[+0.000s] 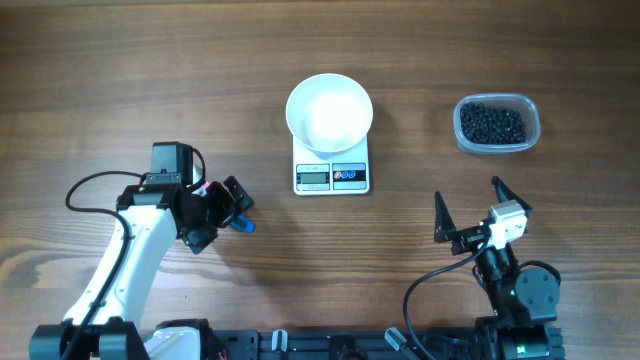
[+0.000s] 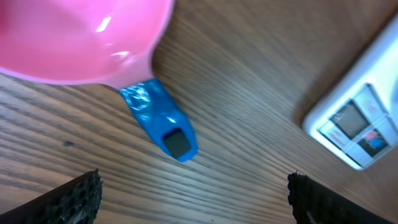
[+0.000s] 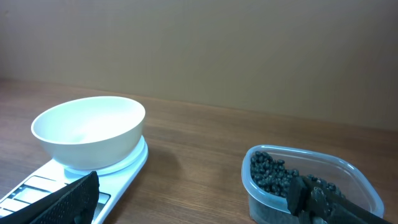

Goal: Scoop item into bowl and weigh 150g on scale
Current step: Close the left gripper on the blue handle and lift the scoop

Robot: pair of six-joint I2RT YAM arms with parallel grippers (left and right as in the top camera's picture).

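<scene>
Many small black beans (image 1: 492, 123) lay heaped in the clear tub (image 1: 534, 135), well apart to the right of the white bowl (image 1: 329, 112), which sat empty on the scale (image 1: 331, 176). With nothing scooped yet, the step in hand looked like picking up the scoop. Your left gripper (image 1: 222, 212) hung over the pink scoop (image 2: 74, 37), jaws wide apart and holding nothing. You would have done well to come down astride the blue handle (image 2: 163, 124), centred, and close squarely so the cup kept level. Your right gripper (image 1: 467, 192) stood equally spread and empty, near the tub. Only the left wrist view showed the pink cup and the handle lying ahead of the fingertips (image 2: 68, 198); overhead, the arm hid all but the blue tip. The right wrist view alone showed the bowl's depth and the tub's low wall.
</scene>
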